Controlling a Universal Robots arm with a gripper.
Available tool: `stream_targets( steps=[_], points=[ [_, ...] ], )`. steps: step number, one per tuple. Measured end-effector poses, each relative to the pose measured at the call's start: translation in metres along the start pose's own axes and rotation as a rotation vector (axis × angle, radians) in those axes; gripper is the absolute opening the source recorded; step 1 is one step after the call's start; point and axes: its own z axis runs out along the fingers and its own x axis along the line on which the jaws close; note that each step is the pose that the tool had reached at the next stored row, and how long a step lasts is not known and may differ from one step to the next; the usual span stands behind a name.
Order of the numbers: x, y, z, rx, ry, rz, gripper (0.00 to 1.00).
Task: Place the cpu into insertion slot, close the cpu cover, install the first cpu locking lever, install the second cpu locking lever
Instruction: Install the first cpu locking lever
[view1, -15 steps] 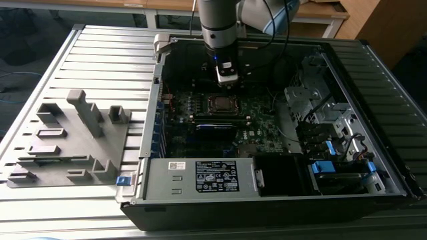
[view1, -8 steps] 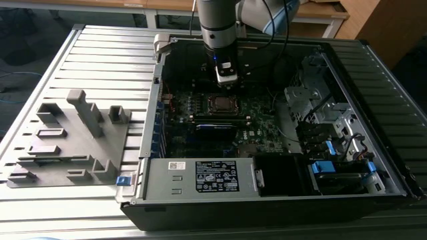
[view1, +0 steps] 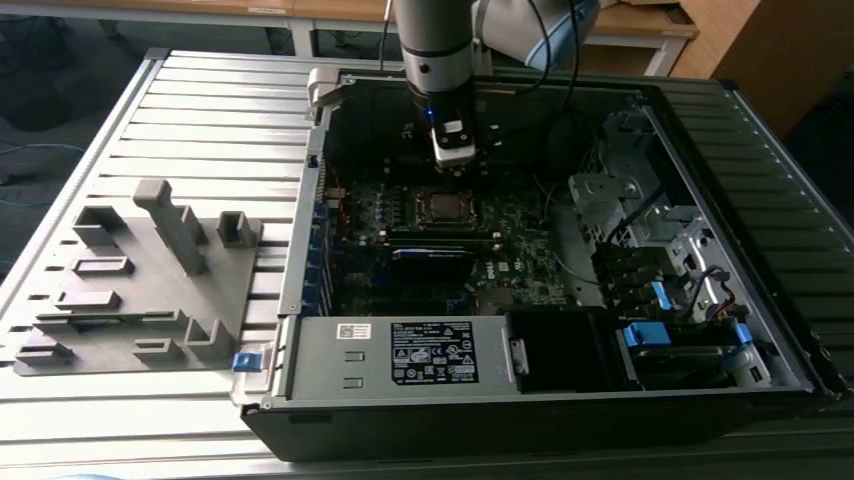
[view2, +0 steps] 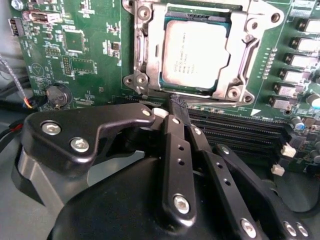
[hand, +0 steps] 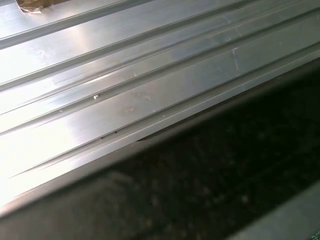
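1. I see the cpu (view2: 194, 54) seated in the insertion slot (view2: 134, 75), with the cpu cover (view2: 239, 45) down around it
2. My gripper (view2: 177, 106) is pinched closed, seemingly empty, just beside the memory slots (view2: 235, 127)
3. The case wall (view1: 320, 180) hems the board

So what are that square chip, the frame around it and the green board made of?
The cpu looks topped with dull silver-grey metal, with a soft sheen. The cpu cover around it seems stamped sheet metal, shinier, with bright edges. The board looks like green-coated laminate, probably fibreglass, showing fine traces.
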Motion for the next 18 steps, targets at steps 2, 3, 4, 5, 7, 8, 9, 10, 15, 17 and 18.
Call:
stream_targets(
  steps=[2, 3, 4, 5, 7, 8, 9, 10, 15, 17, 18],
  points=[
    [-0.0001, 0.0001, -0.0015, -0.0002, 0.0001, 0.000, 0.11],
    [-0.0002, 0.0001, -0.0019, -0.0004, 0.0002, 0.000, 0.11],
    [-0.0002, 0.0002, -0.0021, -0.0007, 0.0003, 0.000, 0.11],
    [-0.0002, 0.0002, -0.0021, -0.0011, 0.0003, 0.000, 0.11],
    [-0.0002, 0.0002, -0.0021, -0.0011, 0.0003, 0.000, 0.11],
    [-0.0002, 0.0002, -0.0022, -0.0009, 0.0004, 0.000, 0.11],
    [-0.0002, 0.0002, -0.0022, -0.0009, 0.0005, 0.000, 0.11],
    [-0.0002, 0.0002, -0.0022, -0.0009, 0.0005, 0.000, 0.11],
    [-0.0005, 0.0004, -0.0047, -0.0009, 0.0005, 0.000, 0.11],
    [-0.0004, 0.0006, -0.0052, -0.0010, 0.0004, 0.000, 0.11],
    [-0.0003, 0.0008, -0.0053, -0.0010, 0.0004, 0.000, 0.11]
  ],
)
